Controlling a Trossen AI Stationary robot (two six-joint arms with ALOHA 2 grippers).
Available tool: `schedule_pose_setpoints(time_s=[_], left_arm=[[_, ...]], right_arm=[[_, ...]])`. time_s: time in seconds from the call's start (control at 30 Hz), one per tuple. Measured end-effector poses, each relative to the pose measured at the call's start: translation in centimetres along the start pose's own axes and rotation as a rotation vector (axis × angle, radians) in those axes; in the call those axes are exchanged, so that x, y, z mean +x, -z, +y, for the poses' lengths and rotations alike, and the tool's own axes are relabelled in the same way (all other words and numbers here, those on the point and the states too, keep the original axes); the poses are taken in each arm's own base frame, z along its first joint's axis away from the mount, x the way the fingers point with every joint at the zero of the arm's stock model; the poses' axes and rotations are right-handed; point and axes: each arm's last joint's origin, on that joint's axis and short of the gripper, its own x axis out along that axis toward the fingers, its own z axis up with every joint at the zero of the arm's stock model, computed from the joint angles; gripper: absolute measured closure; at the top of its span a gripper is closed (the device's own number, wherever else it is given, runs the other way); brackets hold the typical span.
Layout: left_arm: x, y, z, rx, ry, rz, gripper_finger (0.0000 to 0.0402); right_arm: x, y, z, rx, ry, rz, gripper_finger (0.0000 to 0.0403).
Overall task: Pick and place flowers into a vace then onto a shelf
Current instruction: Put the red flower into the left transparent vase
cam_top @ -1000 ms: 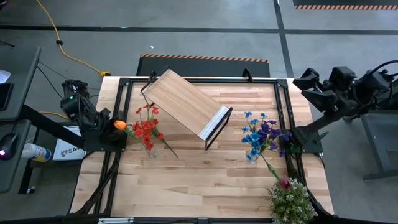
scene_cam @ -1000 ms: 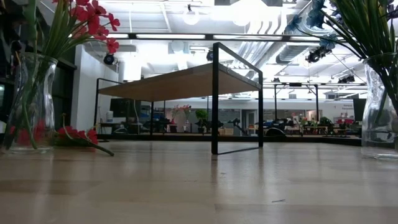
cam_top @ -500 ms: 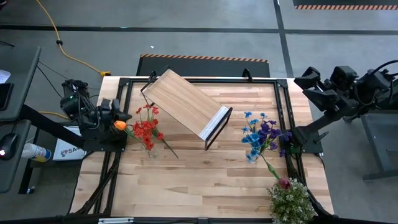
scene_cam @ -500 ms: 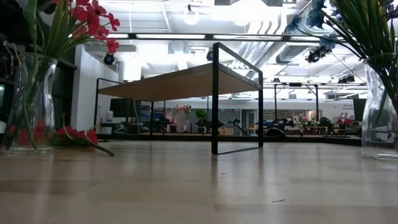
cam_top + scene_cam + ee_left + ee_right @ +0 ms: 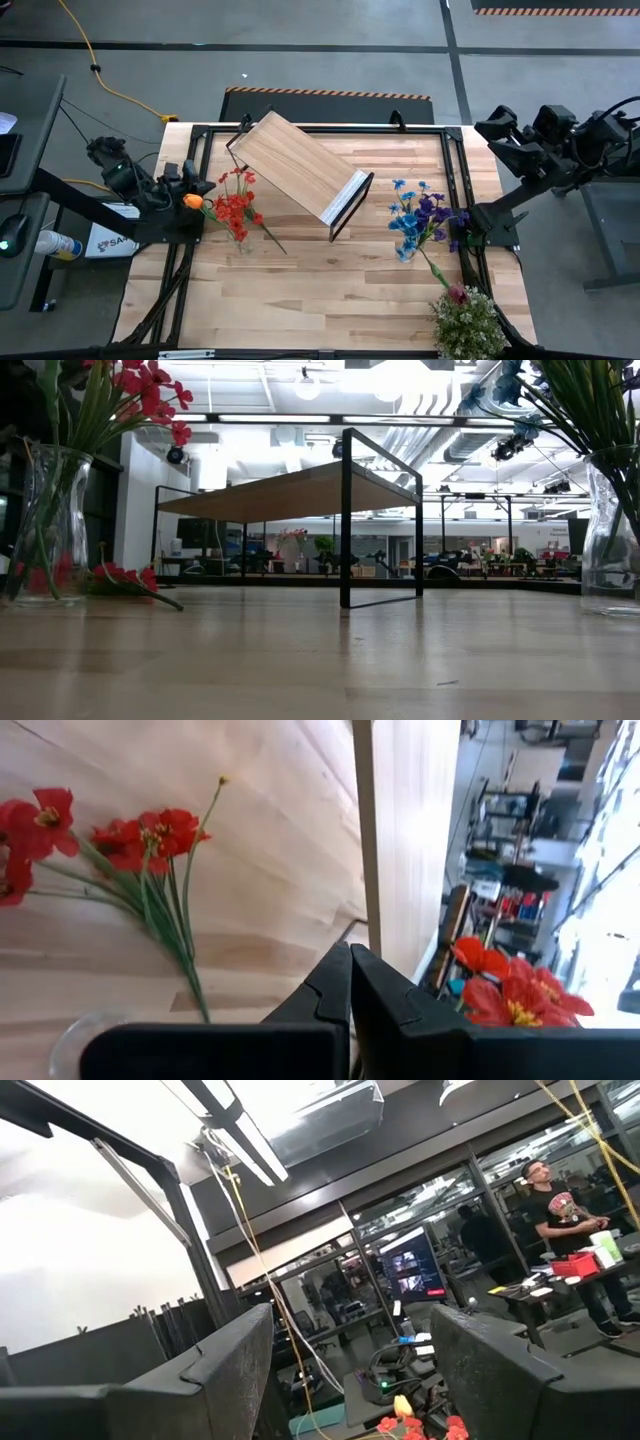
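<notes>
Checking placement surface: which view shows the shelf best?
The high view: the whole shelf shows, lying at an angle mid-table. The low view shows it edge-on with its legs; the left wrist view catches one board edge; the right wrist view shows none.

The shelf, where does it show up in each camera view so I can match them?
High view: shelf, tilted, upper middle of the table.
Low view: centre, board at on black legs.
Left wrist view: board edge, just past the shut left end effector.
Right wrist view: not in it.
Shared landmark: red flowers.
</notes>
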Motion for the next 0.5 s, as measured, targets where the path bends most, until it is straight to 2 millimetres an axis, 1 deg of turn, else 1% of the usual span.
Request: schedule_pose_setpoints(time_s=[0.17,0.3,0.5], left_arm=[[0.3,0.9,-0.2,0.006,-0.004,-0.019,0.0355],[0.6,1.8,-0.2,0.029,-0.052,-0.024,0.0355],[0.9,2.8,-0.3,0.041,-0.069,-0.032,0.0355]], right_arm=[[0.0,0.0,0.0,-0.009,0.005,-0.001,0.0142],[0.0,0.0,0.0,-0.009,0.013,-0.003,0.0142],[0.0,0.0,0.0,-0.017,0.012,-0.003,0.0142]])
